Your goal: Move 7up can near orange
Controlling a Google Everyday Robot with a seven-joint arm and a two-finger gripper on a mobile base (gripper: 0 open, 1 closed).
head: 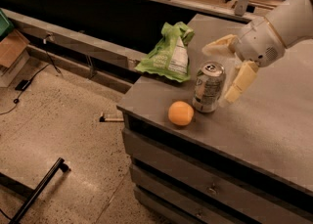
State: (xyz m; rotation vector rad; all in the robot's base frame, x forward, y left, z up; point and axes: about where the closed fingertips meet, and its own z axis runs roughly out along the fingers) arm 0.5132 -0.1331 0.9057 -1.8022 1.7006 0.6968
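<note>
7up can (209, 87) upright on the tabletop (274, 120), centre of frame, just right of the orange (180, 113) and nearly touching it. gripper (226, 71) sits just right of the can, jaws wide: one above its top, one beside its right wall. contact: can't tell. green chip bag (168, 54) behind, upper centre.

I see the 7up can (209, 87) standing upright on the tabletop (274, 120), silver-grey with greenish-white print, pull-tab on top. The orange (181, 113), small, round and smooth, sits just beside it near the tabletop's edge. The gripper (227, 71) hovers close by the can, jaws spread.
</note>
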